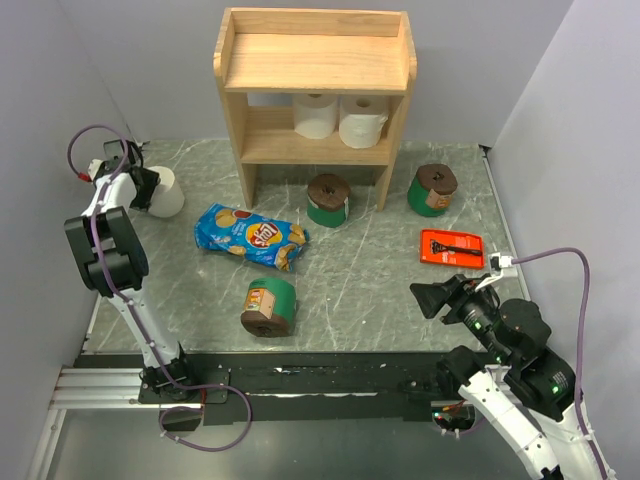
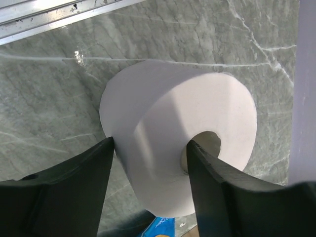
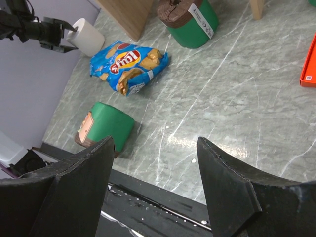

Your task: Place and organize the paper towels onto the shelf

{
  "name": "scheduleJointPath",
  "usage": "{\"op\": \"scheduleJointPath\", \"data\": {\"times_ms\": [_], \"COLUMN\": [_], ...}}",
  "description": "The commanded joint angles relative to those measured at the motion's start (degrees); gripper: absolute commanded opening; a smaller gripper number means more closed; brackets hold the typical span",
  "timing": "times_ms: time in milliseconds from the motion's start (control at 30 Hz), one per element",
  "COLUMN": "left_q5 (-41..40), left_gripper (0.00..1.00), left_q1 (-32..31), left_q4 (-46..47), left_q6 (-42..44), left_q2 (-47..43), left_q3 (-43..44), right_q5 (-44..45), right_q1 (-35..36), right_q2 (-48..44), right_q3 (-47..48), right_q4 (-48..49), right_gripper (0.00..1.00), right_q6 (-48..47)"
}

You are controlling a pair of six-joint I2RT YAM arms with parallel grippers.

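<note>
Paper towel roll (image 2: 197,108): the left wrist view shows the left hand (image 2: 150,143) pinching its wall.

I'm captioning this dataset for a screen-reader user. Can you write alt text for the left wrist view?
The left gripper pinches a white paper towel roll on a grey marbled table, one black finger outside the roll, the other at its hollow core. A corner of a blue chip bag shows at the bottom edge.
</note>
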Motion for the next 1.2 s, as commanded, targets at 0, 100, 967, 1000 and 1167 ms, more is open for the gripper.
{"op": "scheduleJointPath", "data": {"times_ms": [0, 100, 967, 1000, 1167], "left_q5": [2.1, 1.3, 2.9, 3.1, 1.1], "left_gripper": [0.61, 0.54, 0.38, 0.38, 0.37], "left_q1": [0.3, 0.3, -19.7, -22.7, -30.7], "left_q4": [1.9, 0.8, -1.0, -0.1, 0.7], "left_q6": [2.5, 3.5, 11.3, 10.4, 5.8], "left_q2": [-0.8, -2.5, -42.3, -43.4, -44.8], "left_q3": [0.1, 0.3, -18.7, -20.2, -20.1], "right_q5": [0.8, 0.8, 0.5, 0.8, 1.2], "right_q1": [0.1, 0.2, 0.2, 0.2, 0.2], "right_q2": [1.3, 1.3, -0.8, -0.8, -1.8], "right_q3": [1.5, 1.7, 5.1, 5.4, 6.2], "right_q4": [1.9, 2.4, -1.4, -1.8, -2.9], "right_gripper": [0.75, 0.75, 0.75, 0.75, 0.75], "right_q6": [-0.7, -0.7, -1.0, -1.1, -0.9]}}
